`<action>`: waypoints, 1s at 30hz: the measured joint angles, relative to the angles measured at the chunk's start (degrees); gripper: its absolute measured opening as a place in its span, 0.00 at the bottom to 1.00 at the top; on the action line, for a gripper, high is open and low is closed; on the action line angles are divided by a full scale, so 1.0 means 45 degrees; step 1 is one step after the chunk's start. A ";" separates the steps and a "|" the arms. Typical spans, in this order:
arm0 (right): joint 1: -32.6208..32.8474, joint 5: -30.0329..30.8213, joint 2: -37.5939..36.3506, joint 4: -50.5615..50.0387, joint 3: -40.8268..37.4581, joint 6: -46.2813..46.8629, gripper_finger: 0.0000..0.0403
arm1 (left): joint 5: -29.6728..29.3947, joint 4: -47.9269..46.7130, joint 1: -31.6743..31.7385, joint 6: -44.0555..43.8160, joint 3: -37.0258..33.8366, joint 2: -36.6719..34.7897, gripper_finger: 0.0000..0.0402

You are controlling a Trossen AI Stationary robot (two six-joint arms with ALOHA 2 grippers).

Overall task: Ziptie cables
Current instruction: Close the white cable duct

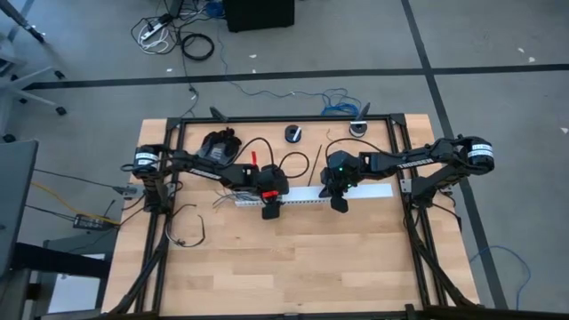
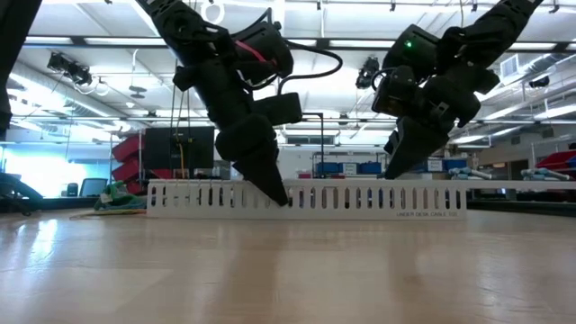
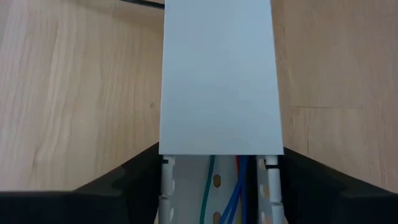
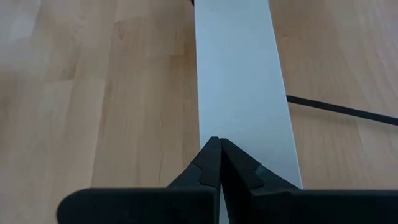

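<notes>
The left tool [image 1: 268, 212] is down at the long white slotted plastic duct [image 2: 360, 197] lying across the wooden tabletop [image 1: 293, 267]. Its two dark fingers [image 3: 118, 183] are spread and straddle the duct, one on each outer wall. In the left wrist view the flat white lid [image 3: 219, 81] covers the duct ahead of this tool; right at the fingers the channel is uncovered, and thin green, blue and red wires [image 3: 233, 190] run along inside it between the slotted walls. Whether the fingers press the walls or only flank them cannot be told.

The right tool [image 1: 339, 204] is farther along the same duct, over the covered stretch. Its fingers [image 4: 211, 165] are clenched together with nothing between them, tips meeting above the lid's flat surface [image 4: 239, 68]; in the low view the tips [image 2: 393, 171] stand just above the duct's top edge, and contact cannot be told. A thin black cable [image 4: 342, 107] lies on the tabletop beside the duct, ahead of this tool.

A loose loop of thin dark wires [image 1: 188, 233] lies on the tabletop behind the left tool, near the left arm's base and well apart from the duct. Beyond both tools, past the duct, two small round dark objects [image 1: 293, 134] rest near the tabletop's far edge.
</notes>
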 joint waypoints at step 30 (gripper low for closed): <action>0.0000 0.0074 -0.0019 -0.0658 0.0019 0.0024 0.00 | -0.0394 -0.2103 -0.0132 -0.0987 -0.0857 -0.1535 0.74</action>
